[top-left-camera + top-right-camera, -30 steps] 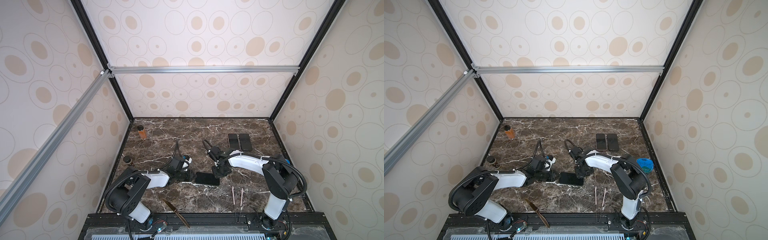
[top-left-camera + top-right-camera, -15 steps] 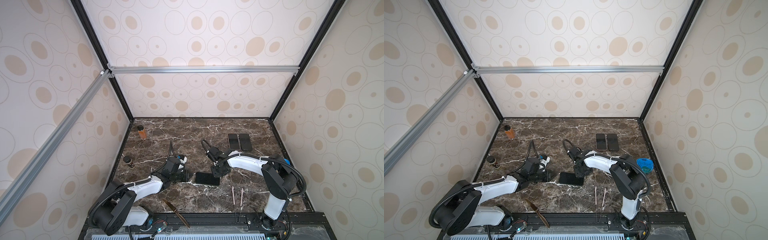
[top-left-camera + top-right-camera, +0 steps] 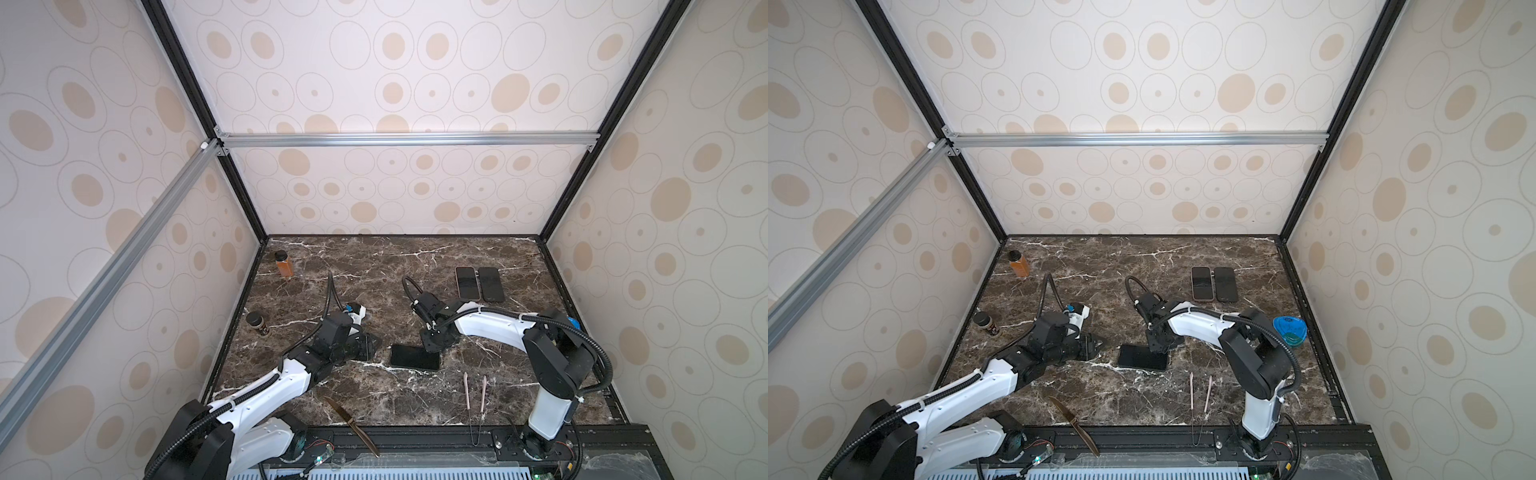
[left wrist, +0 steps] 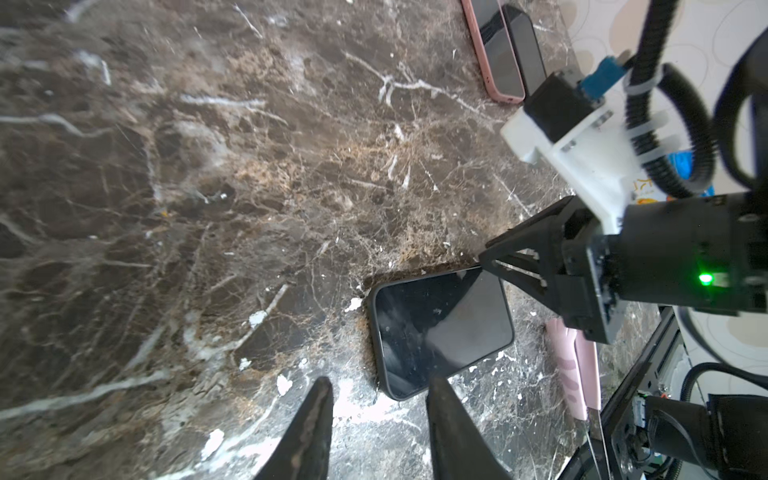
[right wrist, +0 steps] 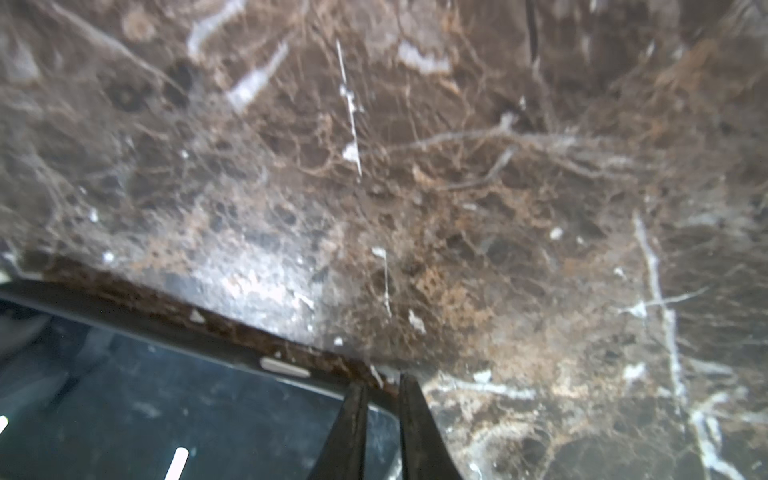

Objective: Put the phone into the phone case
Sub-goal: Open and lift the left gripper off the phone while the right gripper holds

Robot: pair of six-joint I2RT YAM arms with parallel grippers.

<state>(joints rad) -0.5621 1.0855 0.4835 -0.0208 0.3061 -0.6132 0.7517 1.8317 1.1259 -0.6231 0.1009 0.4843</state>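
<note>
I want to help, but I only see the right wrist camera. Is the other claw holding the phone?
Observer: No, the left gripper is open and just short of the phone, not touching it.
Operator: Are there more phones?
Observer: Yes, two other phones lie side by side at the back of the table.
Operator: Anything else nearby?
Observer: Pink tweezers lie near the front edge.

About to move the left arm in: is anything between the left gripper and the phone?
Nothing visible. Only bare marble tabletop shows between the open left gripper and the near end of the phone. The right gripper sits at the far corner, out of that path.
</note>
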